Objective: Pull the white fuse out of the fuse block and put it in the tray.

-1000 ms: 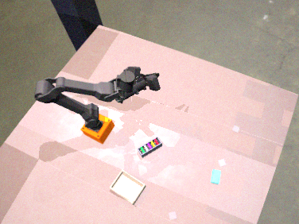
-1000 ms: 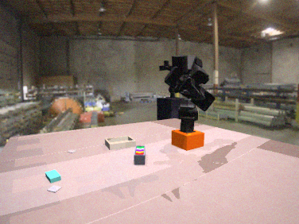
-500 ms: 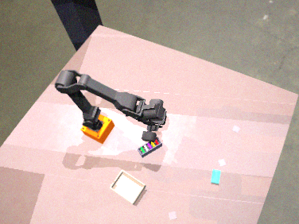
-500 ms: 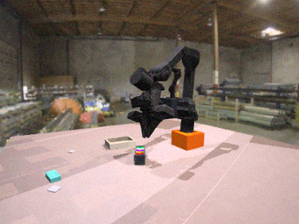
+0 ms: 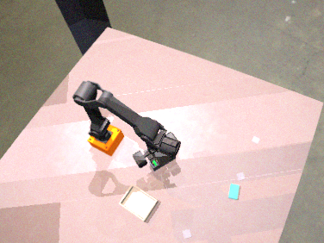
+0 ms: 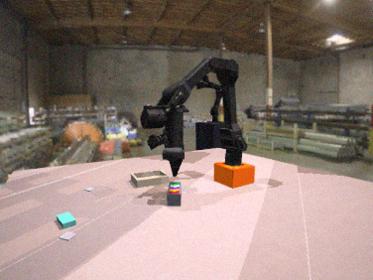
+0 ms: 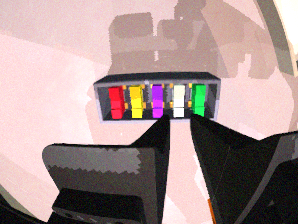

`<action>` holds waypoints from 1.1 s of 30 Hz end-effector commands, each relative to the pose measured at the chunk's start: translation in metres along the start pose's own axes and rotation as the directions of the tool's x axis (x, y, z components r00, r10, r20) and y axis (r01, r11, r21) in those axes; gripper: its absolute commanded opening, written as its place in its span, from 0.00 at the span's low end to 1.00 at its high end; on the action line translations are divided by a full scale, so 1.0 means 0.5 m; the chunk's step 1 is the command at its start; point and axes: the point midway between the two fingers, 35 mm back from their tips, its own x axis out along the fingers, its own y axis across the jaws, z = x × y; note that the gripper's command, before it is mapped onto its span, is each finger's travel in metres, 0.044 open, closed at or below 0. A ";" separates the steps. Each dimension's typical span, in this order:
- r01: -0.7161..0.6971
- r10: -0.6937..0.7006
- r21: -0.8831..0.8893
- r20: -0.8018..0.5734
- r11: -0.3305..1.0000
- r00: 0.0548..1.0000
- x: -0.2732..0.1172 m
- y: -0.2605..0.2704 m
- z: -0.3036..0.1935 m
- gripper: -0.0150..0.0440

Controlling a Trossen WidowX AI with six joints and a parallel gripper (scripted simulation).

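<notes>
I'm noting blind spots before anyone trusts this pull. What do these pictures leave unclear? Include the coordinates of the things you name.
- White fuse [image 7: 179,101]: its lower end is hidden in the fuse block [image 5: 164,165] [image 6: 174,199] [image 7: 157,78], wrist view.
- Most fuses, top view: the arm and pincer [image 5: 151,157] [image 6: 175,175] [image 7: 178,120] cover them.
- Fuse edges, exterior view: too small and blurred.
- Floor of the tray [image 5: 133,212] [image 6: 149,184], exterior view: the near wall hides most.

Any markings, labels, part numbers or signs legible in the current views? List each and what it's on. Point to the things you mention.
None legible. The fuse block [image 7: 154,119] and its fuses show no readable text in the wrist view. Anything on the warehouse shelving [image 6: 324,115] is too blurred to read.
</notes>
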 end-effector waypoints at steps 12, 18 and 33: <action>0.010 -0.010 0.012 -0.003 1.000 1.000 0.023 -0.005 0.002 0.37; 0.010 -0.010 0.012 -0.003 1.000 1.000 0.035 -0.006 0.002 0.37; 0.010 -0.010 0.012 -0.003 1.000 1.000 0.063 -0.009 0.000 0.37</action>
